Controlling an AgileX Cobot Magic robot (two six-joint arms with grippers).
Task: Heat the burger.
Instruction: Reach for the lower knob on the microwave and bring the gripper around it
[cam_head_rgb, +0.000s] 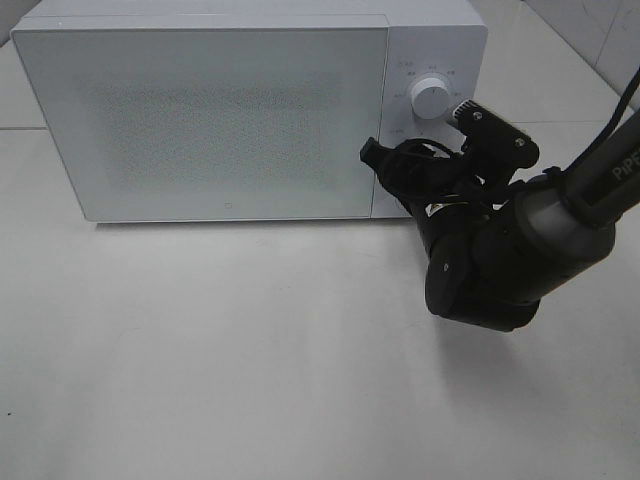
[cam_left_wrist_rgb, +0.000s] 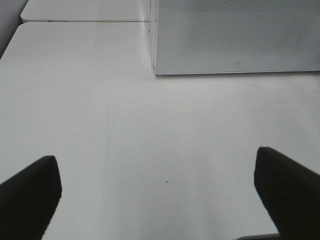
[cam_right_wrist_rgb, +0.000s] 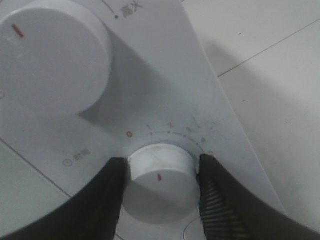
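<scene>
- We see the right gripper (cam_right_wrist_rgb: 161, 169) clamping the lower knob (cam_right_wrist_rgb: 160, 189), at 6 o'clock from the upper knob (cam_head_rgb: 430, 97).
- Our left gripper (cam_left_wrist_rgb: 160, 195) gapes wide over the table (cam_left_wrist_rgb: 150, 130).

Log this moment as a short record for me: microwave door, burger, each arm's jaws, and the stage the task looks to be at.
microwave: on the table, door closed
burger: not in view; nothing shows through the door
right gripper: jaws closed on the timer knob
upper knob: not touched
left gripper: jaws wide open, holding nothing, above the table
stage: probably setting the heating time
</scene>
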